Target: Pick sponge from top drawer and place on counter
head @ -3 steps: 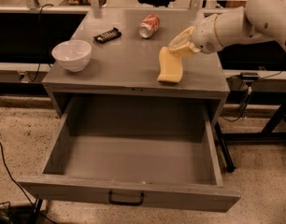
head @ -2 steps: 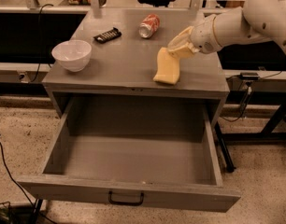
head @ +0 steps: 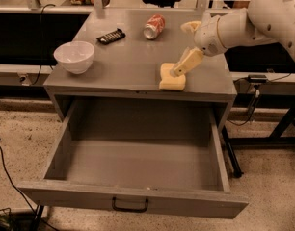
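Sponge point(head: 171, 81) lies flat near the front of the counter point(head: 128, 61), gripper point(head: 179, 50) just above, fingers point(head: 187, 61) seemingly spread, one touching it.

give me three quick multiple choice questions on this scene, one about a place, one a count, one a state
1. Where does the sponge lie?
A in the top drawer
B on the counter, near its front edge
C on the floor

2. How many other things are on the counter?
A one
B three
C five

3. How is the top drawer?
A shut
B pulled out, nothing seen inside
C pulled out, full of cans

Answers:
1 B: it rests on the counter, with one finger of the open gripper touching its top.
2 B: a white bowl, a red can and a dark bar.
3 B: its grey floor shows bare.
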